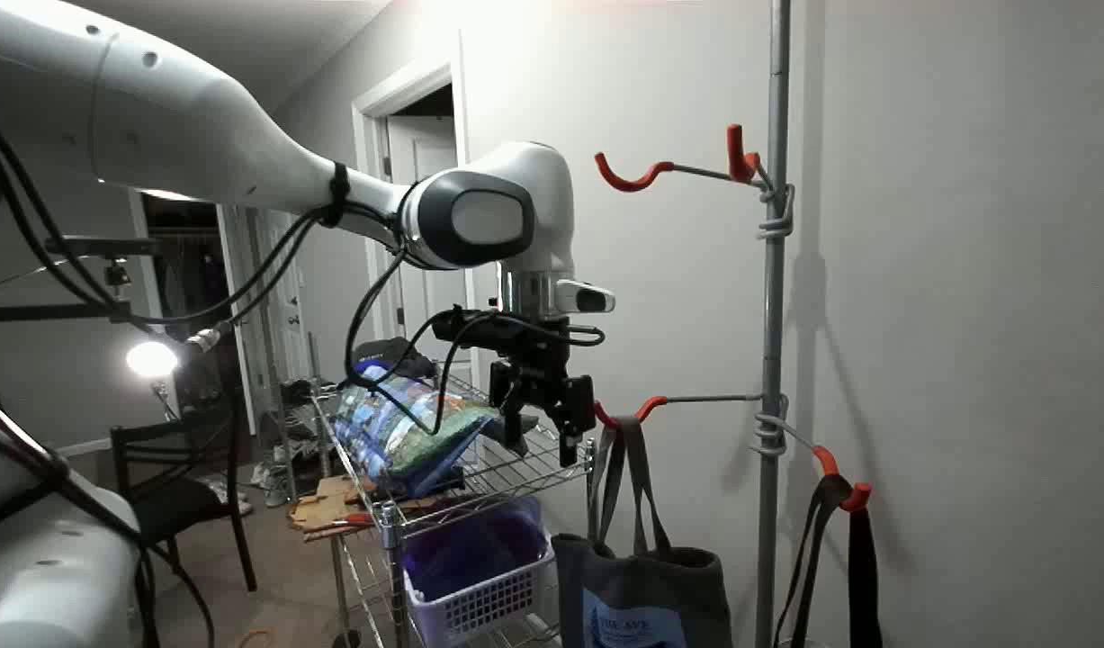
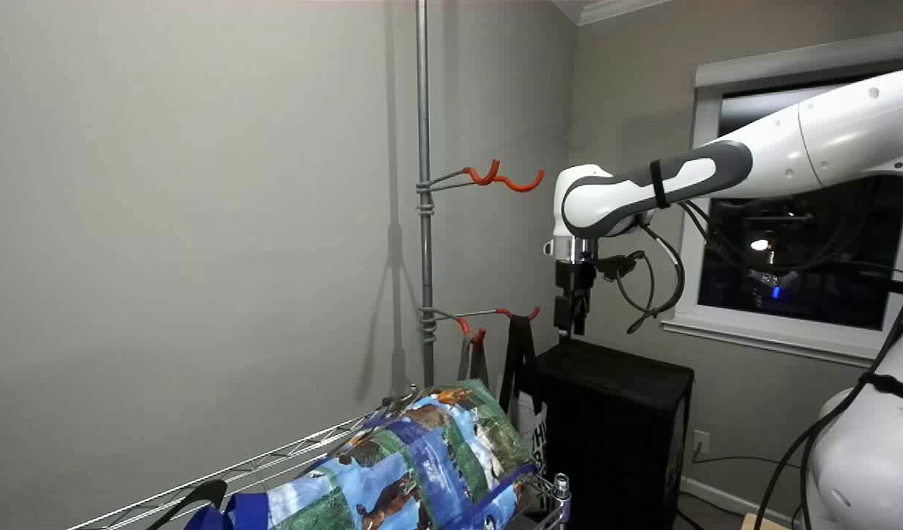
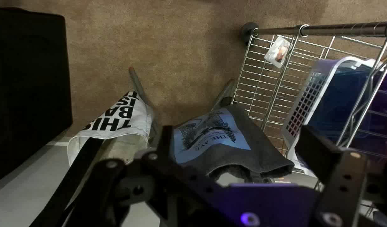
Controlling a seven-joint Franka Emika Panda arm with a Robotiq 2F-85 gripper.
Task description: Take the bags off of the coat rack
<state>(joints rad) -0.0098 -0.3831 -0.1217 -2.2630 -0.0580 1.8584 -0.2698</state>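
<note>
A: Spotting what on the coat rack (image 1: pixel 773 315)?

B: Spotting the grey bag (image 1: pixel 646 580) and the white bag (image 3: pixel 117 116), hanging by straps (image 1: pixel 864 571) from the lower red hooks (image 1: pixel 826 461).

A: Guessing why?

B: Resting simple loops behind each curled tip, probably, so needing a lift before any pull.

A: Gripping anything with the pincer (image 1: pixel 541 443)?

B: Gripping nothing; holding both jaws wide apart and pointing downward, likely for straddling a strap. Hovering near the grey bag's hook in an exterior view, but not judging depth surely.

A: Minding anything nearby?

B: Watching the wire cart (image 1: pixel 389 526) close beside the grey bag, with the white basket (image 1: pixel 489 605) inside and a patterned sack (image 2: pixel 414 449) lying on top. Noting the black box (image 2: pixel 606 427) near the white bag too, perhaps cramping any swing toward that side.
</note>
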